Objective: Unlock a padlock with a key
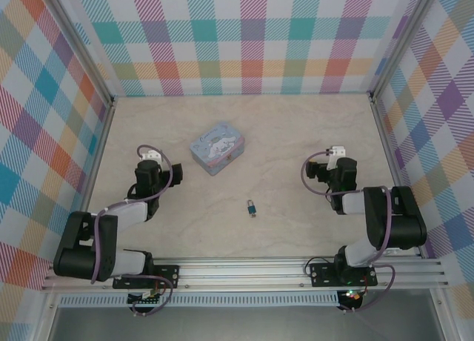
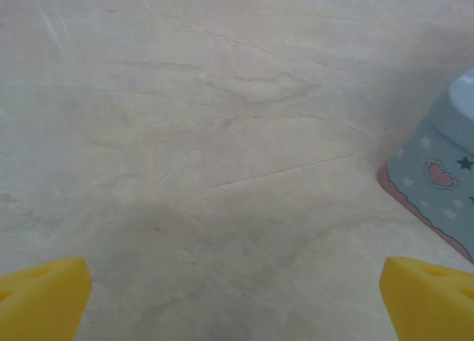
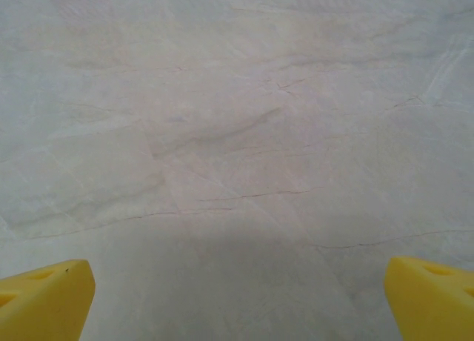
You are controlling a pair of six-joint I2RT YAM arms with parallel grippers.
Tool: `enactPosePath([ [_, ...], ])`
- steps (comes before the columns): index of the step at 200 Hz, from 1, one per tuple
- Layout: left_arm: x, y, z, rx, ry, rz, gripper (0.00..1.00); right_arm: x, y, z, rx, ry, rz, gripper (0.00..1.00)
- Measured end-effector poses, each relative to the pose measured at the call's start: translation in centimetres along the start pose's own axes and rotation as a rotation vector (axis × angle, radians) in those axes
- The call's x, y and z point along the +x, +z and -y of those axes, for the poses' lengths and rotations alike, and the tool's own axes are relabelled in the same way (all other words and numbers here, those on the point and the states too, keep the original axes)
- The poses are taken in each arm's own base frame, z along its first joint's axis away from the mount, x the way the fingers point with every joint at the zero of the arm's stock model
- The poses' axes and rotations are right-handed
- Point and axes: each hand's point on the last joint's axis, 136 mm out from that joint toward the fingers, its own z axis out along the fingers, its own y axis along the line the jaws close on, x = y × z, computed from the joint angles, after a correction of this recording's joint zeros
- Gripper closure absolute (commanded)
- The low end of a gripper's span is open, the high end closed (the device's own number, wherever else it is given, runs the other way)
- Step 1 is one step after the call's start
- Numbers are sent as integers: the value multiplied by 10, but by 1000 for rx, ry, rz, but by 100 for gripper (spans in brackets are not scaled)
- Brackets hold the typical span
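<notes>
Top view: padlock [image 1: 252, 207] lies flat on table [image 1: 311, 126], mid-table toward 6 o'clock, at 5 o'clock of blue tin [image 1: 217, 147], apart from it. Dark bit at padlock's near end possibly key, too small to tell. Left gripper [image 1: 150, 154] at 9 o'clock of tin, right gripper [image 1: 337, 153] at 3 o'clock, well apart from it; both clear of padlock.

Left wrist view: left gripper [image 2: 237, 302], yellow fingers [image 2: 41, 300] spread wide, nothing between, bare table below. Tin corner at 3 o'clock.

Right wrist view: right gripper [image 3: 237, 300], fingers [image 3: 433, 296] spread wide over bare table.
</notes>
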Motion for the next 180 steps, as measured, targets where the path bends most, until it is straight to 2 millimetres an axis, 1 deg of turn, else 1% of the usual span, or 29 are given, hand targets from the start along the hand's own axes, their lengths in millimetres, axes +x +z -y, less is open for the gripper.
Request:
enactPosePath([
  [27, 0, 12, 11, 61, 26, 22, 0, -9, 2, 3, -9, 16, 22, 0],
  [41, 5, 22, 12, 76, 29, 24, 0, -13, 2, 1, -18, 18, 30, 0],
  [59, 18, 30, 9, 78, 29, -5, 0, -14, 2, 1, -22, 22, 33, 0],
  [74, 18, 32, 5, 66, 23, -5, 0, -14, 2, 0, -25, 22, 33, 0],
  [111, 8, 32, 3, 55, 18, 28, 0, -14, 2, 0, -25, 22, 33, 0],
  [180, 8, 32, 3, 55, 18, 30, 0, -14, 2, 0, -26, 22, 33, 0],
])
